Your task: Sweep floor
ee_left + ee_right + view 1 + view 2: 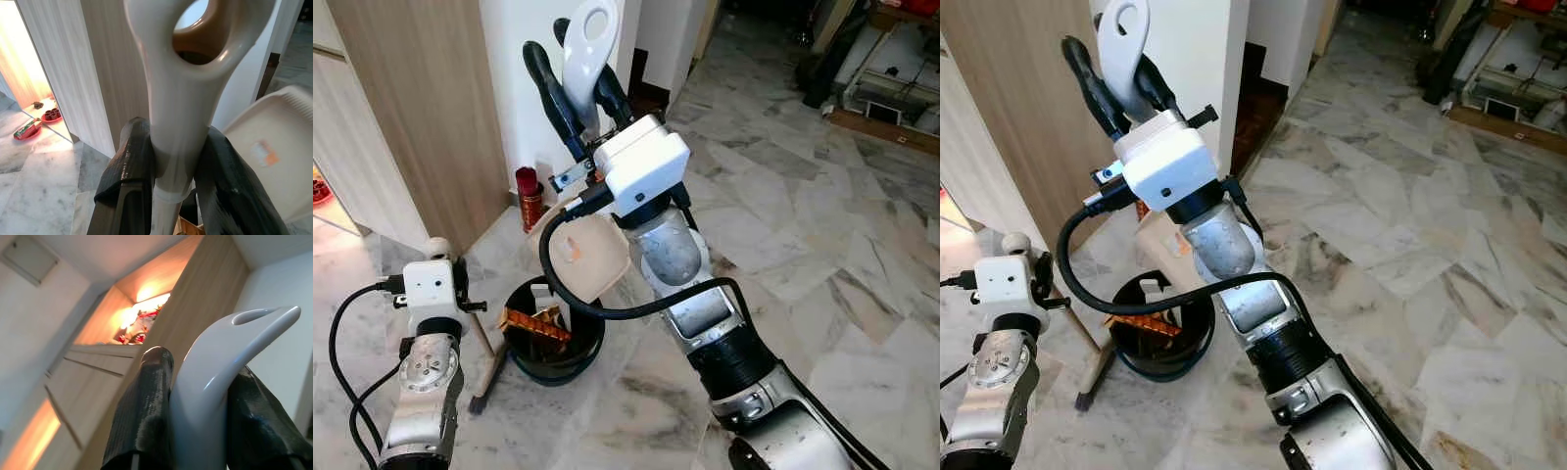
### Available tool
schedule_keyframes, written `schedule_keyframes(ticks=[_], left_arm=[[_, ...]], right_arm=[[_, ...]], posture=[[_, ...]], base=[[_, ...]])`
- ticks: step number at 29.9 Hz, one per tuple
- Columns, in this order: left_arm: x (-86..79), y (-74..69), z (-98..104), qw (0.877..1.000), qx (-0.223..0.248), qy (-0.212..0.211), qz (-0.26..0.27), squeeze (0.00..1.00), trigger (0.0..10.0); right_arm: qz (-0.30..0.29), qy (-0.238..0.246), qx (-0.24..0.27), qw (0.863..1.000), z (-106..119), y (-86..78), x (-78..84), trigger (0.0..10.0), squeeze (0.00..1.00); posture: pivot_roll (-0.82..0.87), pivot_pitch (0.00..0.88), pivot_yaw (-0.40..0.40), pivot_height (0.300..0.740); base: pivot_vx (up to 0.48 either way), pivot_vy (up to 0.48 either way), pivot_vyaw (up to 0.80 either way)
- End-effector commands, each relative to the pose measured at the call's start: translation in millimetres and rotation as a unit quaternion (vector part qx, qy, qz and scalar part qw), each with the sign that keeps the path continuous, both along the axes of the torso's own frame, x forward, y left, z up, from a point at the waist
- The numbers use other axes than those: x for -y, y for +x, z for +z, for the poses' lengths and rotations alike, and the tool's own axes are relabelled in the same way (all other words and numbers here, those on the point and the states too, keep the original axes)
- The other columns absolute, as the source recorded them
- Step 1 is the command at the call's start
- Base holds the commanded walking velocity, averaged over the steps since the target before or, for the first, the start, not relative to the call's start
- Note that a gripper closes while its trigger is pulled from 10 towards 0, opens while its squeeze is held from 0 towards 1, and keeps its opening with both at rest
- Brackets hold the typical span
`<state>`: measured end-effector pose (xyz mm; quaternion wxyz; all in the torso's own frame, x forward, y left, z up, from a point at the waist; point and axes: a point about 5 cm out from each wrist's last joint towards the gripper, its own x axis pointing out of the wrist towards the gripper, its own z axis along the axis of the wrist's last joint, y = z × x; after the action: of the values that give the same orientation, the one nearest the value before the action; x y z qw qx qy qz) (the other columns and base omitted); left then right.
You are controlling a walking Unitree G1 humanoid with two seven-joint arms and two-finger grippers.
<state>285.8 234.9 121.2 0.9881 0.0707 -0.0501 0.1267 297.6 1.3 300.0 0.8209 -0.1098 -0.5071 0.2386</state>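
The right gripper [576,70] is lifted high, and its 2 black fingers are clenched on both sides of the white looped handle [592,34] of the dustpan. Below this gripper, past the wrist, the cream pan [592,259] hangs tilted with its mouth down, directly above the round black bin [533,370]. I think it is held this way so that the collected dirt slides into the bin and not on the marble floor [822,245]. Some brown and orange scraps [533,325] are lying inside the bin. The left gripper [176,131] is low, beside the bin, and it is closed around the pale handle of the broom [182,98], just under the hanging hole. From this gripper the wooden stick [487,345] runs slanted down to the floor, so the broom seems parked aside while the pan is being emptied. A red can [527,196] stands at the wall, beyond the bin. In my judgement, this is the emptying step near the end of 1 sweeping round.
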Motion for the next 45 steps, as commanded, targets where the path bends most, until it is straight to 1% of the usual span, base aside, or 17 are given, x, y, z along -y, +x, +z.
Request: schedule_keyframes(ticks=[1, 6, 9, 12, 14, 15, 18, 21, 22, 24, 25, 26, 29, 31, 36, 38, 45], left_arm=[[6.2, -0.5, 9.9, 0.999, 0.029, 0.009, -0.014, 0.0, 10.0], [6.4, -0.6, 9.9, 0.999, 0.03, 0.009, -0.015, 0.0, 10.0], [7.1, -0.5, 9.6, 0.999, 0.029, 0.009, -0.016, 0.0, 10.0], [7.3, -0.4, 9.4, 0.999, 0.028, 0.009, -0.018, 0.0, 10.0], [7.1, -0.9, 9.1, 0.999, 0.027, 0.008, -0.018, 0.0, 10.0], [7.1, -0.9, 9.1, 0.999, 0.027, 0.008, -0.018, 0.0, 10.0], [5.7, -2.6, 8.2, 1.0, 0.026, 0.008, -0.017, 0.0, 10.0], [4.2, -3.6, 7.6, 1.0, 0.024, 0.008, -0.014, 0.0, 10.0], [2.2, -4.6, 7.0, 1.0, 0.024, 0.005, -0.009, 0.0, 10.0], [1.4, -5.0, 6.8, 1.0, 0.024, 0.003, -0.006, 0.0, 10.0], [-0.2, -5.9, 6.6, 1.0, 0.025, 0.0, 0.001, 0.0, 10.0], [-0.2, -5.9, 6.6, 1.0, 0.025, 0.0, 0.001, 0.0, 10.0], [-4.2, -9.1, 5.5, 1.0, 0.024, -0.002, 0.016, 0.0, 10.0], [-7.3, -12.4, 2.5, 1.0, 0.016, 0.002, 0.024, 0.0, 10.0], [-12.2, -16.9, -0.7, 0.999, 0.007, 0.006, 0.04, 0.0, 10.0], [-18.1, -19.0, -0.5, 0.998, 0.007, 0.011, 0.053, 0.0, 10.0], [-18.3, -17.0, 1.3, 0.998, 0.009, 0.01, 0.055, 0.0, 10.0]], right_arm=[[-0.037, -0.002, 0.055, 0.998, 18.1, -0.6, 9.1, 10.0, 0.0], [-0.098, -0.008, 0.052, 0.994, 19.9, 11.6, 22.2, 10.0, 0.0], [-0.174, -0.021, 0.02, 0.984, 13.9, 29.4, 37.0, 10.0, 0.0], [-0.206, -0.021, -0.004, 0.978, 8.5, 38.7, 47.1, 10.0, 0.0], [-0.226, -0.008, -0.049, 0.973, -0.1, 48.5, 60.0, 10.0, 0.0], [-0.226, -0.008, -0.049, 0.973, -0.1, 48.5, 60.0, 10.0, 0.0], [-0.264, 0.014, -0.12, 0.957, -18.2, 61.3, 84.4, 10.0, 0.0], [-0.279, 0.016, -0.147, 0.949, -29.7, 64.8, 94.4, 10.0, 0.0], [-0.287, 0.032, -0.192, 0.938, -46.5, 67.6, 104.7, 10.0, 0.0], [-0.288, 0.044, -0.213, 0.933, -53.7, 68.4, 109.1, 10.0, 0.0], [-0.286, 0.071, -0.252, 0.922, -66.3, 69.7, 116.9, 10.0, 0.0], [-0.286, 0.071, -0.252, 0.922, -66.3, 69.7, 116.9, 10.0, 0.0], [-0.292, 0.114, -0.311, 0.897, -89.6, 70.5, 134.6, 10.0, 0.0], [-0.302, 0.118, -0.331, 0.886, -103.9, 68.7, 145.8, 10.0, 0.0], [-0.301, 0.111, -0.349, 0.88, -122.1, 64.2, 152.4, 10.0, 0.0], [-0.288, 0.148, -0.373, 0.869, -131.4, 61.3, 158.1, 10.0, 0.0], [-0.276, 0.162, -0.388, 0.864, -139.5, 59.6, 161.3, 10.0, 0.0]], posture=[[0.22, 0.092, -0.123, 0.74], [0.22, 0.093, -0.122, 0.74], [0.22, 0.093, -0.123, 0.74], [0.22, 0.095, -0.125, 0.74], [0.22, 0.094, -0.126, 0.74], [0.22, 0.094, -0.126, 0.74], [0.22, 0.091, -0.127, 0.74], [0.22, 0.087, -0.129, 0.74], [0.22, 0.086, -0.13, 0.74], [0.22, 0.082, -0.131, 0.74], [0.22, 0.081, -0.133, 0.74], [0.22, 0.081, -0.133, 0.74], [0.22, 0.072, -0.137, 0.74], [0.23, 0.065, -0.139, 0.74], [0.23, 0.059, -0.142, 0.74], [0.24, 0.059, -0.145, 0.74], [0.23, 0.062, -0.146, 0.74]], base=[[0.0, 0.0, 0.0], [0.0, 0.0, 0.0], [0.0, 0.0, 0.0], [0.0, 0.0, 0.0], [0.0, 0.0, 0.0], [0.0, 0.0, 0.0], [0.0, 0.0, 0.0], [0.0, 0.0, 0.0], [0.0, 0.0, 0.0], [0.0, 0.0, 0.0], [0.0, 0.0, 0.0], [0.0, 0.0, 0.0], [0.0, 0.0, 0.0], [0.0, 0.0, 0.0], [0.0, 0.0, 0.0], [0.0, 0.0, 0.0], [0.0, 0.0, 0.0]])
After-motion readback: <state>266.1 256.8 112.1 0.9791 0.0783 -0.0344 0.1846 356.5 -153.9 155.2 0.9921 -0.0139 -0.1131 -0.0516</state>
